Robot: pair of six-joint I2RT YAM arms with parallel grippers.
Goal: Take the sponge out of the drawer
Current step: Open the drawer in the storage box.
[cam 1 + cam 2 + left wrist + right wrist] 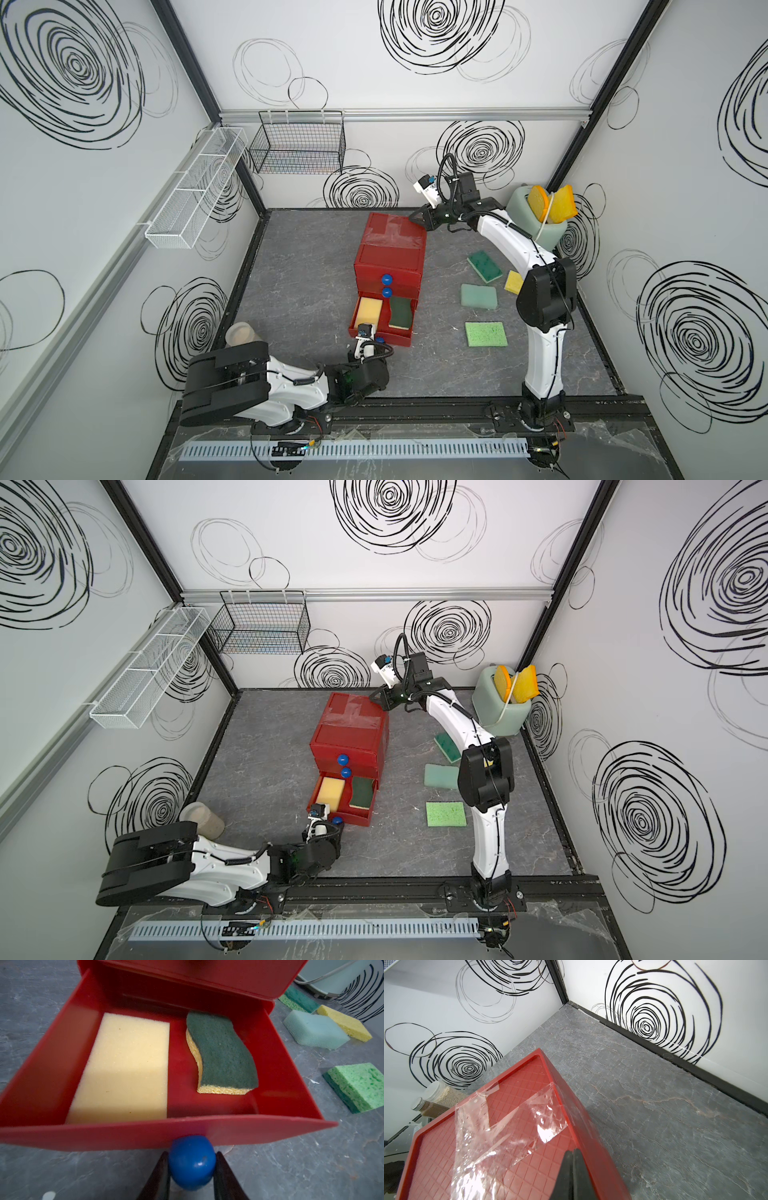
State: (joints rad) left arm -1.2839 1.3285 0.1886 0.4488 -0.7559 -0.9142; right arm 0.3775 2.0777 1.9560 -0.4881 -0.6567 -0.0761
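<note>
Nearest to us, the left hand [191,1154] has its two fingers spread only to the width of the blue knob [191,1167] and pressed against either side of it. The knob sits on the front of the bottom drawer [124,1134]. Only the left wrist view shows this grip, since in both top views the wrist camera covers the fingers. Beside the left arm lies a translucent jar [241,334], and the right wrist view adds a brown-filled jar [425,1107] next to it. The drawer stands pulled out with a yellow sponge [122,1068] flat on its left side and a wavy green-topped sponge [222,1051] on its right, the two apart. On the bench [299,291] to the right lie a light green sponge [486,333], a pale teal sponge [478,296], a dark green sponge [484,266] and a small yellow sponge [514,281], which the right arm [484,771] hides in a top view. Above the drawer rises the red chest [392,253]. The right hand [572,1152] is closed and empty, with its tips at the far right corner of the chest's top beside clear tape [508,1126]; we cannot tell if they touch. Farther back are a pale green bucket [517,205] holding orange sponges [565,203], a black wire basket [297,145] and a white wire rack [195,195].
</note>
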